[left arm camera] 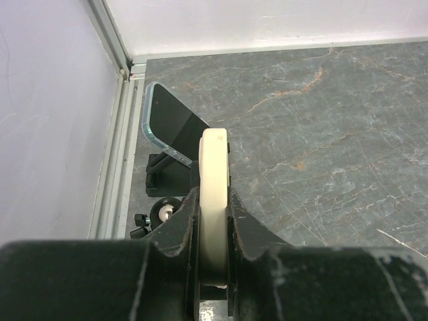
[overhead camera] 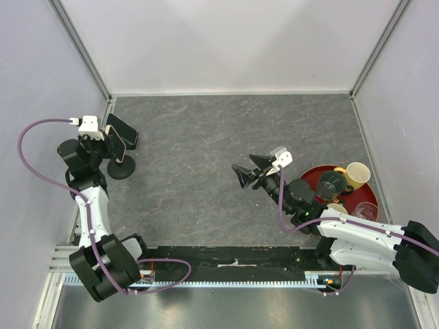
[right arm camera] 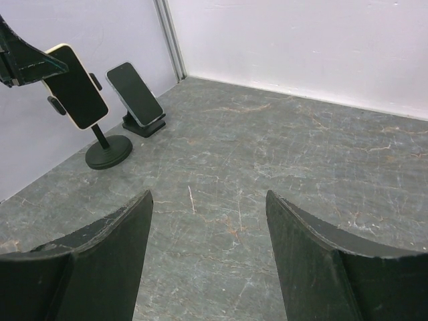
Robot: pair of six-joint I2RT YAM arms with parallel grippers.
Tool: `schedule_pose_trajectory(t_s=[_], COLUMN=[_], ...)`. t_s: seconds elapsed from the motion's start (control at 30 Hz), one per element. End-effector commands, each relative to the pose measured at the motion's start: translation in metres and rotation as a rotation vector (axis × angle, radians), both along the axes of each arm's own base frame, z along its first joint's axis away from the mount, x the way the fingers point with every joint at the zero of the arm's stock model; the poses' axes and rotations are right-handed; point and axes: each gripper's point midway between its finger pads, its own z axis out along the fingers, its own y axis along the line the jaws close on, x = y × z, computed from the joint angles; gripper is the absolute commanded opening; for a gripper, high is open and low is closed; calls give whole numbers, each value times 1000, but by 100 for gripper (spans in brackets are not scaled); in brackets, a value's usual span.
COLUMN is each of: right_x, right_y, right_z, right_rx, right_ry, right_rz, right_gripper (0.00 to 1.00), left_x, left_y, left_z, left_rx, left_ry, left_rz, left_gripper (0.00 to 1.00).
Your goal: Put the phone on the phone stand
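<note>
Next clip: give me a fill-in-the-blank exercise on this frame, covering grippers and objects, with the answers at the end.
1. The left gripper is shut on the ____.
2. The right gripper hangs ____ over bare table.
3. The stand below the left gripper has a ____ base.
4. The tray of cups is ____ in colour.

Missing words: phone; open; round; red.

My top camera looks steeply down from behind my bases, taking in the phone stand (overhead camera: 122,166) and everything right of it. My left wrist camera sits just above that stand (the phone (left arm camera: 214,194) edge-on, very close), facing the back wall (left arm camera: 267,23). My right wrist camera looks low across from well right of it. All three share the stand's corner.
</note>
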Motion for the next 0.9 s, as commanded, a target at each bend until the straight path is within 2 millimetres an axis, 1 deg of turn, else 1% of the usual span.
schedule_pose_trajectory(t_s=[0.0,0.07,0.1,0.13,0.2,0.33,0.37,0.43,0.47,0.5,0.53,0.57,0.6,0.63,0.67,0.7,0.73,0.77,0.8,0.83,0.87], right_x=[1,1,1,2,1,1,1,1,0,-1,0,1,5,8,18,23,28,36,38,38,40], right_y=[1,1,2,1,1,0,0,-1,0,-1,-2,-3,-6,-11,-25,-33,-41,-57,-61,-63,-65], right_z=[10,11,10,10,11,11,12,12,12,13,13,12,10,8,5,-3,-3,-7,-12,-14,-13], right_rx=[13,14,11,10,13,10,12,12,12,14,14,14,17,22,32,30,39,45,38,43,51], right_ry=[-28,-29,-30,-29,-31,-32,-33,-35,-35,-37,-37,-34,-18,-3,23,61,80,106,127,132,131], right_rz=[4,4,7,4,5,4,1,3,4,6,-2,-9,-38,-71,-171,-226,-279,-376,-399,-404,-404], right_gripper=[75,75,75,75,75,75,75,75,75,75,75,75,75,77,78,79,87,89,89,90,91], left_x=[0,-2,-2,-3,-4,-7,-9,-16,-21,-27,-30,-38,-49,-55,-71,-81,-88,-89,-85,-90,-91], left_y=[35,37,37,38,37,32,36,37,44,41,38,48,43,43,54,47,45,39,26,19,13], left_z=[17,18,17,22,22,26,28,41,43,53,58,59,63,62,67,54,51,55,57,64,69], left_rx=[129,144,141,137,115,90,90,56,36,19,-33,-86,-144,-290,-359,-480,-514,-543,-560,-569,-575], left_ry=[-22,-24,-22,-44,-58,-79,-90,-142,-164,-206,-233,-259,-270,-290,-313,-277,-266,-276,-275,-300,-311], left_rz=[129,141,144,157,168,168,197,252,319,340,372,476,524,595,717,765,797,783,735,718,697], left_gripper=[2,6,18,27,85,88,88,89,89,89,89,89,89,90,90,90,89,89,88,87,87])
